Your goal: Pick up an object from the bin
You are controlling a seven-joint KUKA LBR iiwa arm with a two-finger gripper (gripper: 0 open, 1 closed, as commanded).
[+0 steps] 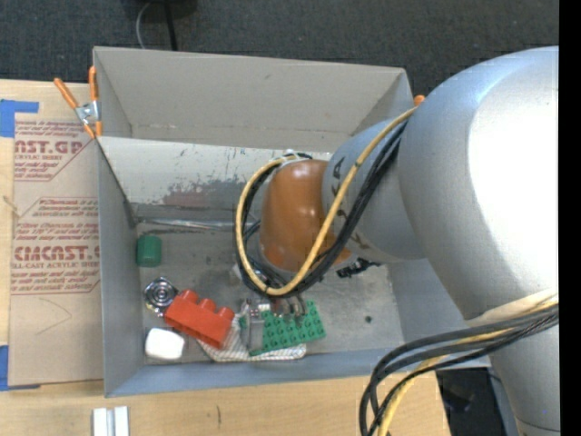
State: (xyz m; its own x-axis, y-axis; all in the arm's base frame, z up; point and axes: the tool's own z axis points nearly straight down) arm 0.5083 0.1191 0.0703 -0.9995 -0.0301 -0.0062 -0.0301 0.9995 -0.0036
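My gripper reaches down at the bin's front middle, under the arm's orange cover. Its tip is right at the left edge of a flat green studded plate, which lies tilted on a pale mesh scrap. Just to the left lies an orange-red building block, close to the gripper but apart from it.
Toward the front left corner are a white rounded piece and a small shiny metal round thing. A small green cylinder stands by the left wall. The arm and its yellow and black cables cover the bin's right half.
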